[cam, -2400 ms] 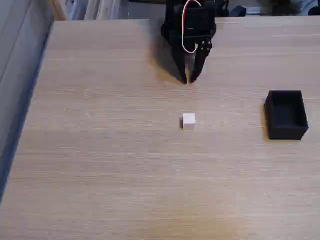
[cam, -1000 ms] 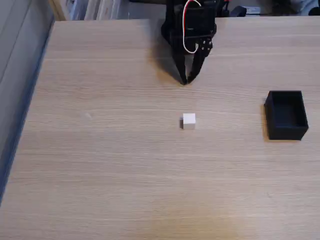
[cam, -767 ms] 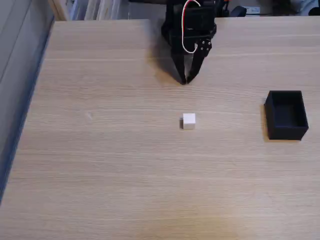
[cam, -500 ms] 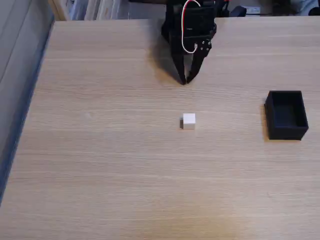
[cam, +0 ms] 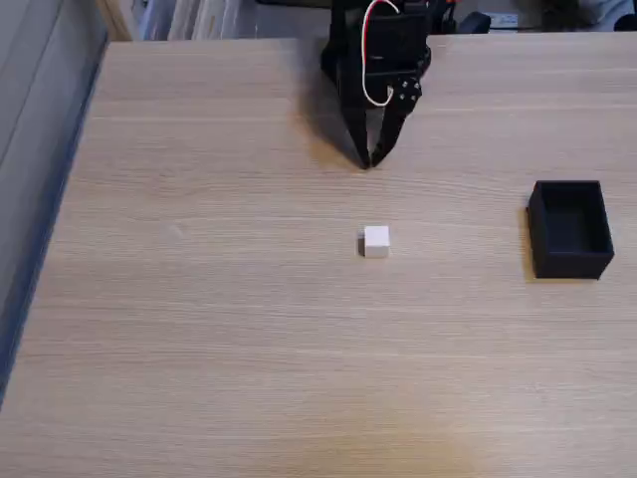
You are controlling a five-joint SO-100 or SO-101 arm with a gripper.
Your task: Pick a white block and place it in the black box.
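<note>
The gripper (cam: pixel 369 159) is resting on the table, clenched and empty, the block (cam: pixel 375 241) lying well ahead of it. Reaching is just beginning; next it needs spreading and bringing over the block, the box (cam: pixel 569 229) sitting far right

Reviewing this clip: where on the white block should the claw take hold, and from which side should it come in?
Likely from above, closing on two opposite side faces. The white block is a small cube sitting flat on the wooden table with open space all round, well apart from the black box. The claw rests on the table beyond it with its tips together, so it would need to open first.
</note>
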